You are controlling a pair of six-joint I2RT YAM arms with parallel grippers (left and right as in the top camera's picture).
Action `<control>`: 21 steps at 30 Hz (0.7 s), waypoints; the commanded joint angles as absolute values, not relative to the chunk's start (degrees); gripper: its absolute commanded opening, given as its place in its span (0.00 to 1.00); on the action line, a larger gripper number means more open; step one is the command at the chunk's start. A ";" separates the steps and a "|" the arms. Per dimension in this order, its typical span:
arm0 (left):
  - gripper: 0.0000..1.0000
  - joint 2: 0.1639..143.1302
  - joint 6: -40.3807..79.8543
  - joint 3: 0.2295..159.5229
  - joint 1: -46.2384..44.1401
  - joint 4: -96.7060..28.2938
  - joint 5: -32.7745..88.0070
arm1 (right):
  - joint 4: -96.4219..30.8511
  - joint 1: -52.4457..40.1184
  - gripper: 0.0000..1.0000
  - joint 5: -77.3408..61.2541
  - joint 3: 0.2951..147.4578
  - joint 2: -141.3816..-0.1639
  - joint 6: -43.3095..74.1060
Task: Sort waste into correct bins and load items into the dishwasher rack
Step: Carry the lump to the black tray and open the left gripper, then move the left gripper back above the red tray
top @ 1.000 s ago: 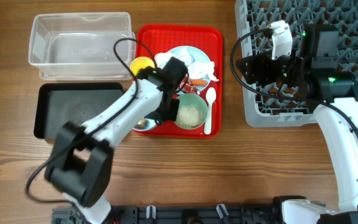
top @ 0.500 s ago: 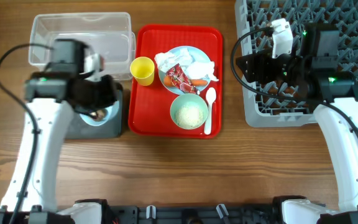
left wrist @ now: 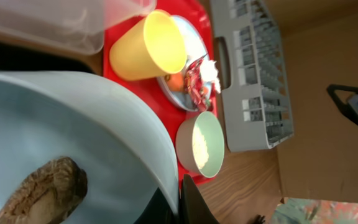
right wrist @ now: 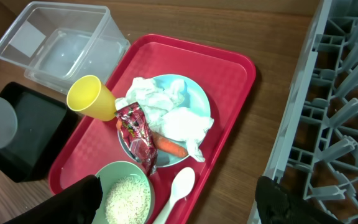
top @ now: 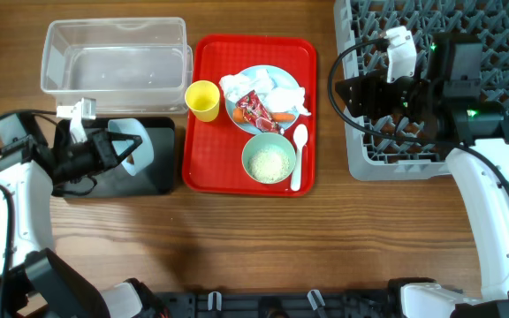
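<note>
My left gripper (left wrist: 178,202) is shut on the rim of the pale blue bowl (left wrist: 73,137), which is tipped on its side over the black tray (top: 155,168). A brown food scrap (left wrist: 42,193) lies inside the bowl. On the red tray the blue plate (top: 277,79) carries a white napkin (top: 246,86), a red wrapper (top: 256,110) and a carrot piece (top: 281,115). Beside it are the yellow cup (top: 202,100), the green bowl of rice (top: 270,162) and the white spoon (top: 298,155). My right gripper (right wrist: 179,205) hangs open above the grey rack's left edge, holding nothing.
The clear tub (top: 113,55) stands behind the black tray at the far left. The grey dishwasher rack (top: 493,26) fills the back right, under the right arm. Bare wood runs along the front of the table (top: 263,247).
The left arm carried the blue bowl from the red tray over to the black tray, then drew back left and tipped the bowl onto its side. The right arm stayed still.
</note>
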State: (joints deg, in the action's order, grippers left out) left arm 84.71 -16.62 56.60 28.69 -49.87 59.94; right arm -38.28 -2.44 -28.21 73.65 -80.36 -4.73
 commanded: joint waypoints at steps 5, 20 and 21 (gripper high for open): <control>0.04 90.61 -26.89 55.86 32.42 -43.53 69.73 | -38.02 -2.61 0.82 -27.83 74.46 -79.94 -4.47; 0.04 95.07 -30.87 55.86 32.64 -43.22 85.56 | -38.17 -2.61 0.82 -27.83 74.46 -79.94 -4.49; 0.04 95.07 -30.87 55.86 32.67 -43.22 85.78 | -38.17 -2.61 0.82 -27.83 74.46 -79.94 -4.49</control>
State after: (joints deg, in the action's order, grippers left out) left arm 94.78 -29.36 56.29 32.32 -43.40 81.01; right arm -38.33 -2.44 -28.21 73.65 -80.36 -4.75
